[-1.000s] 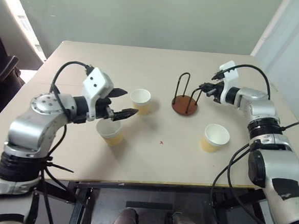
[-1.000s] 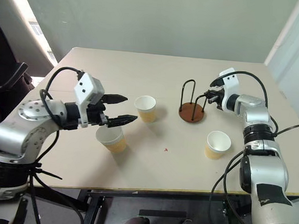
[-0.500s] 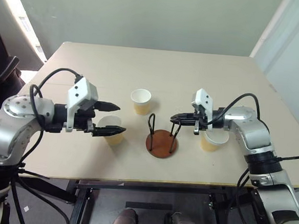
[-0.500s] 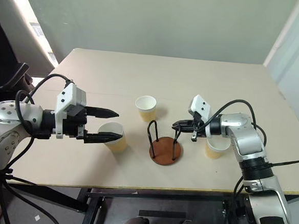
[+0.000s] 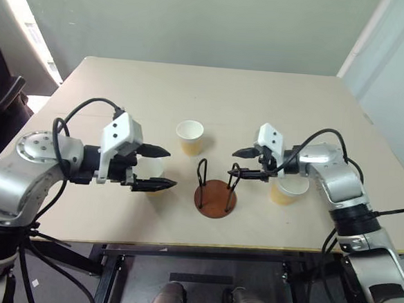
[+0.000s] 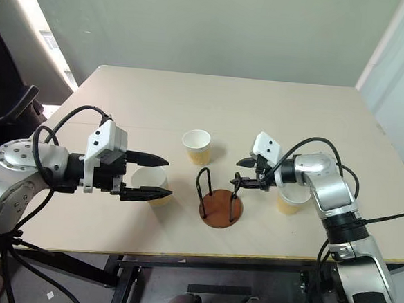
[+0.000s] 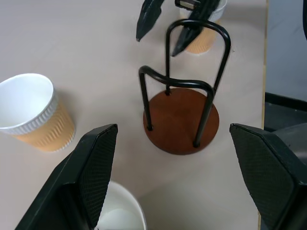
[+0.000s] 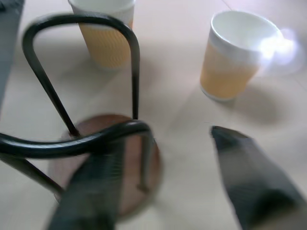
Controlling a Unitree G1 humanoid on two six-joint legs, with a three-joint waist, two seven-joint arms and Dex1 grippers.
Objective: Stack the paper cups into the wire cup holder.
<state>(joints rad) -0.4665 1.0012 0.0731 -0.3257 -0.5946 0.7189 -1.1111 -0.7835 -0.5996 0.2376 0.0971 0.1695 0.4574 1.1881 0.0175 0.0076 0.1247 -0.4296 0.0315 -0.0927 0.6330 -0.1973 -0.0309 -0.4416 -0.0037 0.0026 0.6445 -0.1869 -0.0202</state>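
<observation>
The empty holder [image 5: 215,194] stands near the table's [image 5: 123,83] front edge, between both grippers. Three cups [image 5: 190,137] [image 5: 288,189] [image 5: 152,172] sit loose around it; none stacked. Left gripper [image 5: 158,167] and right gripper [image 5: 240,164] are spread, grasping nothing.

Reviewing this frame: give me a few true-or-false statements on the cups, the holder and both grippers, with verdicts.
1. The wire cup holder holds no cup. True.
2. The right gripper is shut on a holder wire. False: its fingers are apart, beside the wire loop.
3. Three paper cups stand upright on the table. True: one far, one by the left gripper, one behind the right gripper.
4. The left gripper is lifting a cup. False: it is open, holding nothing.
5. The holder lies tipped over. False: it stands upright.
</observation>
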